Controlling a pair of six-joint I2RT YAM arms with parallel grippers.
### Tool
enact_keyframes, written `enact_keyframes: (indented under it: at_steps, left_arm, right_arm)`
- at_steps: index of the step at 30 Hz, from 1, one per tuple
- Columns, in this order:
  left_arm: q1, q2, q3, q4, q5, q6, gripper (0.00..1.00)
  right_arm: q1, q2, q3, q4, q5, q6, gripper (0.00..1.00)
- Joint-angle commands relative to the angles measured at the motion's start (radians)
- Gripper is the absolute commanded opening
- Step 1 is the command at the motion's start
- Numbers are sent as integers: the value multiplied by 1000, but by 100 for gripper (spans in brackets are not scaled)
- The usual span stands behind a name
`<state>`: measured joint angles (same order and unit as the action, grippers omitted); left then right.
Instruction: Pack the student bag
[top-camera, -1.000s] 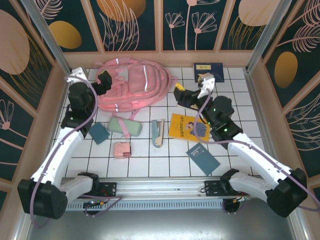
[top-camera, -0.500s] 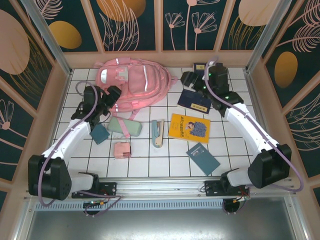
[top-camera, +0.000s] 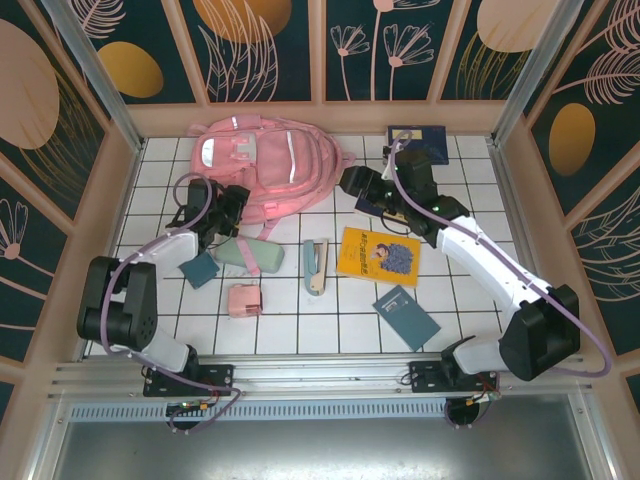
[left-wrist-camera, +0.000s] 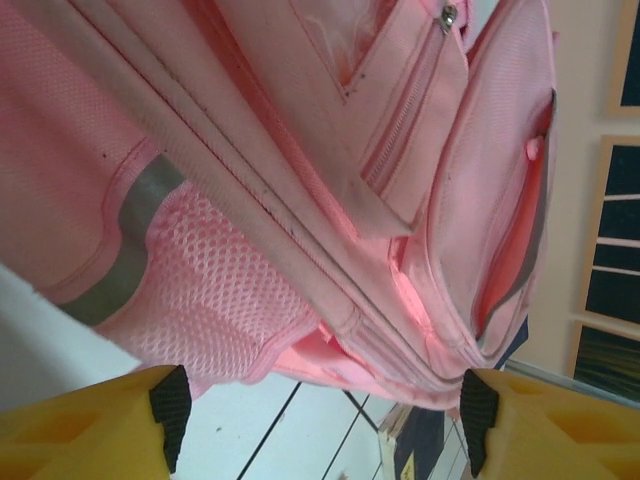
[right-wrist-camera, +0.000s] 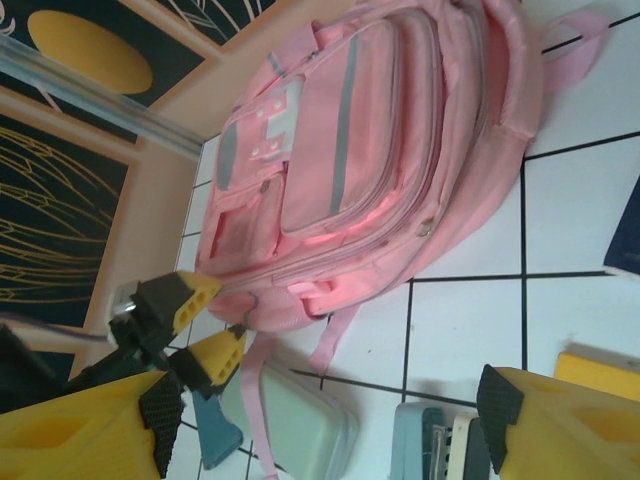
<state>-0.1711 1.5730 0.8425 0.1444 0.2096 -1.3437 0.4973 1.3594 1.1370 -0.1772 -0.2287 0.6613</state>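
The bag (top-camera: 262, 165) lies flat at the far side of the counter (top-camera: 300, 330), front up. Its pocket zips look closed in the left wrist view (what is inside cannot be told). Loose on the tiles nearer the arms are a green case (top-camera: 250, 255), a notebook (top-camera: 199, 268), a pink box (top-camera: 244, 299), a stapler (top-camera: 316, 265), a yellow book (top-camera: 378, 255) and a teal book (top-camera: 406, 317). The bag's top points to the right, and one long side lies close to the back wall (top-camera: 320, 117). Bare tiles run to the bag's left and along the counter's near edge.

The left gripper (top-camera: 233, 203) is at the bag's near-left corner, just beside the mesh pocket (left-wrist-camera: 200, 280). Its jaws are spread with nothing between them. The right gripper (top-camera: 350, 183) sits just off the bag's right edge, facing it, its jaws likewise apart and empty.
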Motion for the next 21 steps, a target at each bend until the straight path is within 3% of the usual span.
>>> enact_keyframes:
  at_steps: [1,15,19,21]
  left_arm:
    - [-1,49,39,63,8,-59,70]
    - [-1,262,189,84,4,-57,48]
    - [-1,285,203,87,-19,-41,24]
    - [0,295,214,88,-15,-37,6]
  right_arm:
    - [5,-11,-23,31,23,29,79]
    - [44,16,-42,56,49,11,68]
    - [44,19,-42,58,60,4,67]
    - [69,26,-40,51,73,-21,66]
